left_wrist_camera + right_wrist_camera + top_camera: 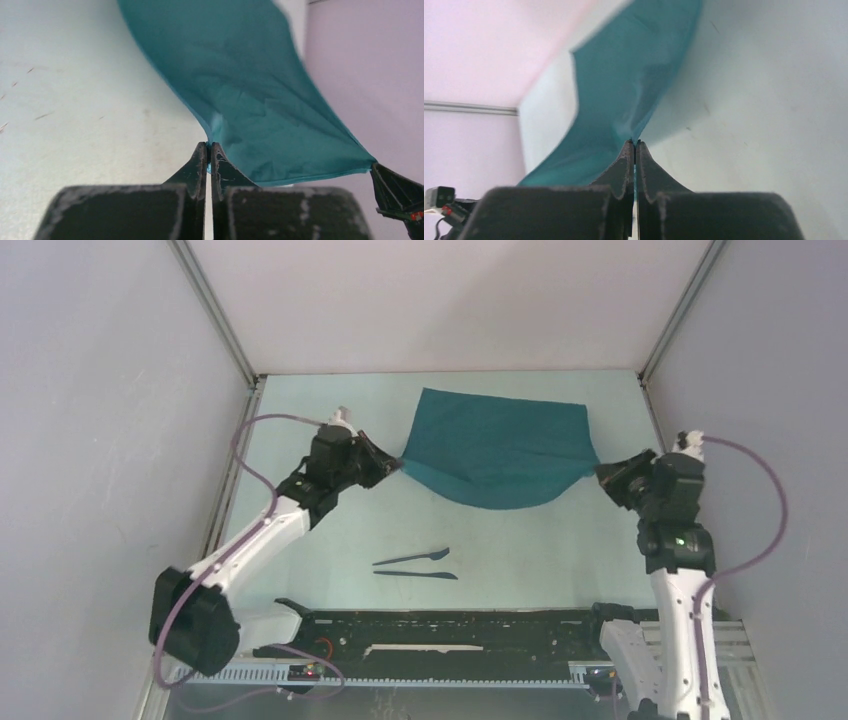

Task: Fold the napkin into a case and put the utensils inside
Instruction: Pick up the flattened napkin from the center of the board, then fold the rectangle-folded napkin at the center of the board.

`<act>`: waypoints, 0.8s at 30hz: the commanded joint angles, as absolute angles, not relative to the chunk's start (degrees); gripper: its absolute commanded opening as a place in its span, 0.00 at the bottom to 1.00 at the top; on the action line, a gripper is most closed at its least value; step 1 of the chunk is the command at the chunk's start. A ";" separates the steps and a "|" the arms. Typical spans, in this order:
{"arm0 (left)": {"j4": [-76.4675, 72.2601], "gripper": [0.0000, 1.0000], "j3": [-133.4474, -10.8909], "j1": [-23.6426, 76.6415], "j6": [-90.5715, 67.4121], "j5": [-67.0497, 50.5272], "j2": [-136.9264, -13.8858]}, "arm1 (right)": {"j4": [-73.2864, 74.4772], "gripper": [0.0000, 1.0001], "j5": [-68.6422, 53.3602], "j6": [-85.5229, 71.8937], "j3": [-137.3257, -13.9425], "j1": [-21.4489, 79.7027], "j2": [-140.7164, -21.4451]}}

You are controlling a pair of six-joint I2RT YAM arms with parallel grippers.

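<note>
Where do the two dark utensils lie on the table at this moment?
In the top view the utensils lie side by side on the table, slightly left of centre. They are apart from the napkin, which is farther back.

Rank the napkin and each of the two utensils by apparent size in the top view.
1. napkin, by far the largest.
2. far utensil and near utensil: slim, about alike in length, so not ranked against each other.

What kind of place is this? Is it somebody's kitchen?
Probably a robot lab booth, not a kitchen: plain walls with metal frame rails box in a pale table, where a left arm and right arm are mounted.
</note>
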State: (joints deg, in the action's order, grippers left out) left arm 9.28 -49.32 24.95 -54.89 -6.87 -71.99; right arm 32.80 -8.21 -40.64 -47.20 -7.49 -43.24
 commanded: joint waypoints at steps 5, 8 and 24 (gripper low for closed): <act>6.82 0.00 -59.36 25.11 -47.00 -9.66 -51.92 | 39.73 0.00 -10.47 -34.78 -66.15 -7.73 -34.97; 7.13 0.00 -64.84 25.31 -44.04 -9.75 -48.59 | 40.05 0.00 -10.02 -34.56 -71.74 -7.73 -33.01; 2.66 0.00 -94.27 24.43 -41.85 -8.34 -84.65 | 26.88 0.00 6.09 -34.18 -76.10 -9.27 -53.37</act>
